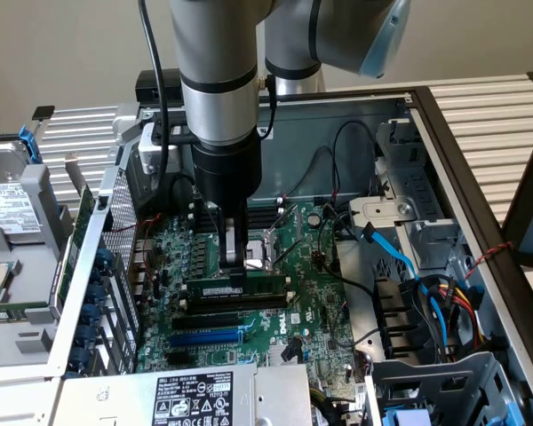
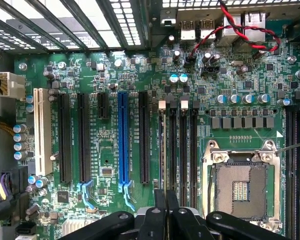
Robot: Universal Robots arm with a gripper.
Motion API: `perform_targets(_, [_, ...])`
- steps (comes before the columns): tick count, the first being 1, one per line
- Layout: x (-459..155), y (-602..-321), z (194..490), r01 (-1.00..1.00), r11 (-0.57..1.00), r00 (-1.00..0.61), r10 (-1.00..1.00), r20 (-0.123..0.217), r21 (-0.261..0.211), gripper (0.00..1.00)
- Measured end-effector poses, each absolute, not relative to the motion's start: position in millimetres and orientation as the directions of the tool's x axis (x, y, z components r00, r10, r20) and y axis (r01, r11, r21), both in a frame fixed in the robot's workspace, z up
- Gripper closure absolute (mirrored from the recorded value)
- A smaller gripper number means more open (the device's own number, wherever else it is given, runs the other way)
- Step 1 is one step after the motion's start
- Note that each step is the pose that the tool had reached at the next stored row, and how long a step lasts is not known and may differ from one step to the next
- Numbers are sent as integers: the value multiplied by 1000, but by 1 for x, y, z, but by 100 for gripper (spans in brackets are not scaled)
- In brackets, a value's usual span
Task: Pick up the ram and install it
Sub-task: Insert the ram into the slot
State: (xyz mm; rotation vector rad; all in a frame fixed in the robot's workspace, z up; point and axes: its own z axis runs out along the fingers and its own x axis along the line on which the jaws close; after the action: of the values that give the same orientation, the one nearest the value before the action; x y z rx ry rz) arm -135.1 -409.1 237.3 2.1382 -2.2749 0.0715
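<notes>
The ram (image 1: 240, 289), a narrow green stick with a white label, stands on its long edge along a black memory slot of the motherboard (image 1: 315, 297). My gripper (image 1: 235, 263) comes straight down onto its middle, with the fingers shut on its top edge. In the wrist view the ram (image 2: 162, 150) shows edge-on as a thin line running between the slots (image 2: 182, 150), and the gripper (image 2: 165, 199) pinches it. How deep the ram sits in the slot I cannot tell.
The open computer case surrounds the board. A bare CPU socket (image 2: 240, 190) lies just beside the memory slots. A blue expansion slot (image 2: 123, 135), black slots and a white one lie on the other side. Blue and black cables (image 1: 417, 275) and a drive cage crowd the exterior view's right; the power supply (image 1: 195, 395) sits in front.
</notes>
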Motion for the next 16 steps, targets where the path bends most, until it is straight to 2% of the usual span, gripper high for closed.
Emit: perform_targets(16, [-136, -409, 236, -998, 61, -62, -997, 45, -22, 88])
